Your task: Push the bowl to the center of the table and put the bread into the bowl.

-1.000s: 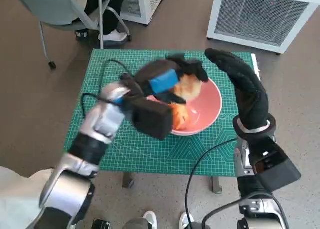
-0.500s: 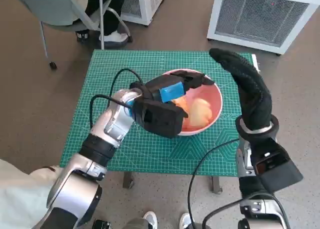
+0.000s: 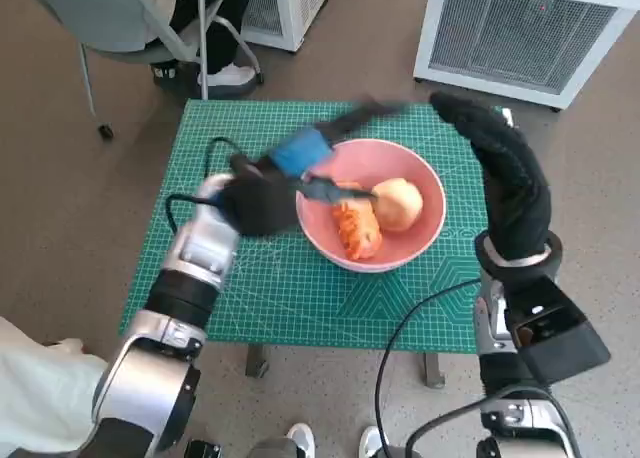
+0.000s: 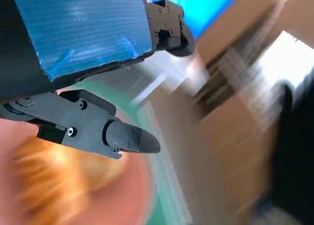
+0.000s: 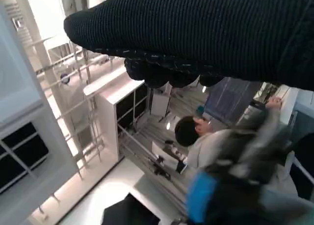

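bread sits in the pink bowl; blurred left hand spread, empty; right hand upright beside, fingers extended.

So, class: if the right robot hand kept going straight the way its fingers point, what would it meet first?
Probably nothing on the table: the right robot hand points past the mat's far edge, towards the white unit. Depth is unclear.

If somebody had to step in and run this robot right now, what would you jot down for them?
Left hand: holds nothing, blurred, above the bowl's left rim.
Right hand: holds nothing, raised flat just right of the bowl; contact cannot be told.
Pink bowl: on the green mat, a little right of the middle.
Bread: two pieces lie inside the bowl.
Done: bread is in.
Left: perhaps nudge the bowl toward the centre, then draw both hands away.
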